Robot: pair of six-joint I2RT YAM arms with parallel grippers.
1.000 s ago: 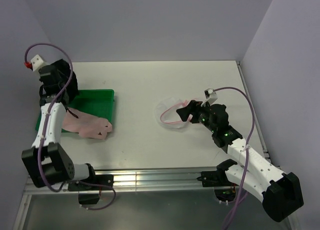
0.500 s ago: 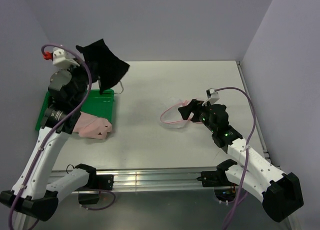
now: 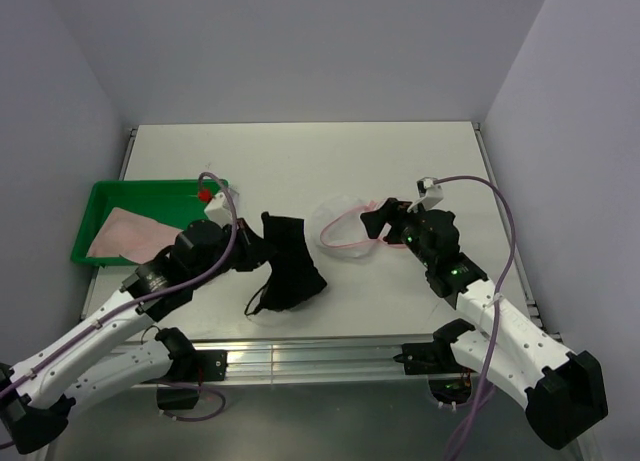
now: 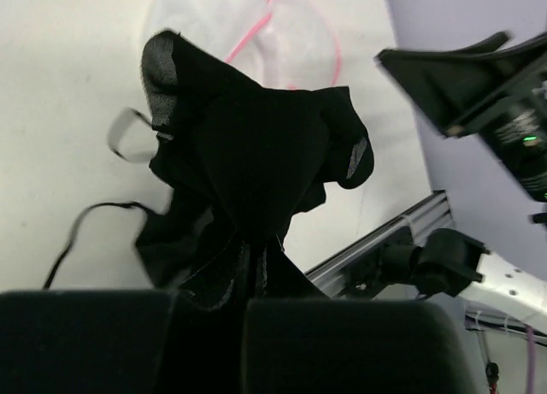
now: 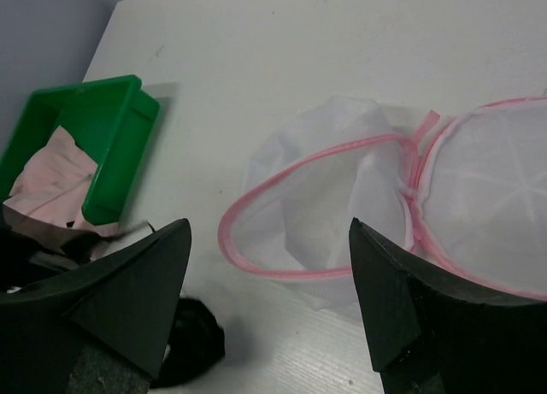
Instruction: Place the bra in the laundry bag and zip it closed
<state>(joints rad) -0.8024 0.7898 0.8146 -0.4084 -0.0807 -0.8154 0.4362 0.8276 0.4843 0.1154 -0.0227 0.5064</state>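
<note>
In the left wrist view, the bra (image 4: 256,163) hides the fingertips of the left gripper (image 4: 246,293), whose fingers are cut off at 6 o'clock. In the right wrist view, the laundry bag (image 5: 329,202) runs off at 3 o'clock and the green tray (image 5: 128,129) at 9 o'clock.

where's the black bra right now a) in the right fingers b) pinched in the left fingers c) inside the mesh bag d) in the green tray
b, the black bra hangs from the shut left fingers, outside the laundry bag
</note>
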